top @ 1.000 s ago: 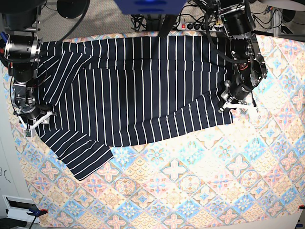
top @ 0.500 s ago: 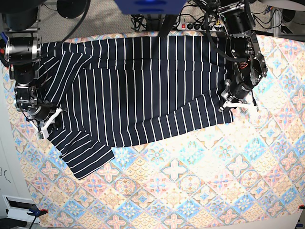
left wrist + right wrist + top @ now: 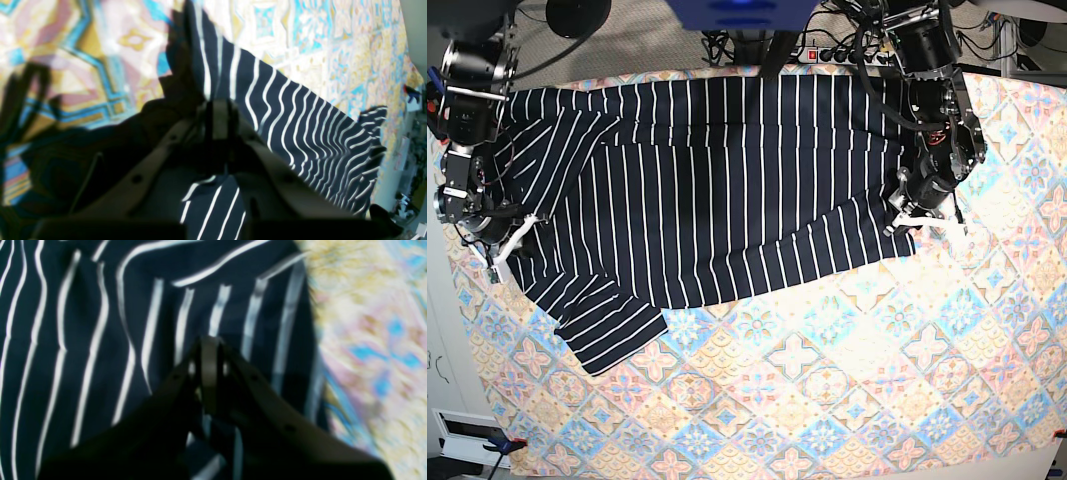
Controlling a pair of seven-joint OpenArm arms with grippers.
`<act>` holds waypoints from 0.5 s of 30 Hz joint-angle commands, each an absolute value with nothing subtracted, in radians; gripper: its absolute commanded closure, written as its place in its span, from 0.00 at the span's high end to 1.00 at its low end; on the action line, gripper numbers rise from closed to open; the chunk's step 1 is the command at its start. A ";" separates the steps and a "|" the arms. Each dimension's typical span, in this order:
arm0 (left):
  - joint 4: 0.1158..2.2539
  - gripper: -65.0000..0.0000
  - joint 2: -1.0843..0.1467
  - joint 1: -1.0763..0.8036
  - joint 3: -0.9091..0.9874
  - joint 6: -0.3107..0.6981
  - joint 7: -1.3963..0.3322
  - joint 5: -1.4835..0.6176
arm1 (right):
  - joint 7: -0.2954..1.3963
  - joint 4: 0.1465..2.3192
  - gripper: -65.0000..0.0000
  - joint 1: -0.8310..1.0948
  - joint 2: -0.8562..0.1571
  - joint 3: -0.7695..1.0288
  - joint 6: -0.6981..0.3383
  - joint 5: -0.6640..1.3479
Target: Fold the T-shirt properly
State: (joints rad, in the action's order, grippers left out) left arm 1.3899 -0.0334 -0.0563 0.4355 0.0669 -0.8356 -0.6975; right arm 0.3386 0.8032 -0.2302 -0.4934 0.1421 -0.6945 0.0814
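Observation:
The dark navy T-shirt (image 3: 717, 190) with thin white stripes lies spread across the far half of the table, with one sleeve (image 3: 612, 330) reaching toward the front left. On the right of the base view, my left gripper (image 3: 914, 222) is shut on the shirt's corner. The left wrist view shows striped cloth (image 3: 300, 126) pinched in the closed left gripper (image 3: 217, 101). At the shirt's left edge, my right gripper (image 3: 512, 243) is shut on the fabric. In the right wrist view the right gripper (image 3: 209, 340) is closed over the stripes (image 3: 100, 306).
A pastel floral-tile tablecloth (image 3: 827, 380) covers the table and shows bare across the front half. A power strip with cables (image 3: 827, 52) lies behind the far edge. A small clamp (image 3: 502, 443) grips the cloth at the front left corner.
My right gripper went from open to shut on the shirt's left edge and shifted slightly, tugging that edge. The left arm has held still with its grip on the corner.

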 commanded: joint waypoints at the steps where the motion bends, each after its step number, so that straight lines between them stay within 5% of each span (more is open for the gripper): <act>1: 1.411 0.00 -0.044 -0.044 0.438 0.074 -0.825 -0.711 | 0.326 0.862 0.01 -0.220 -0.515 0.162 -0.698 0.096; 8: 1.411 0.00 -0.044 -0.042 0.438 0.074 -0.825 -0.711 | 0.331 0.960 0.04 -0.176 -0.510 0.171 -0.698 0.094; 15: 1.411 0.00 -0.044 -0.041 0.437 0.074 -0.825 -0.711 | 0.331 0.799 0.41 -0.318 -0.509 0.165 -0.618 0.039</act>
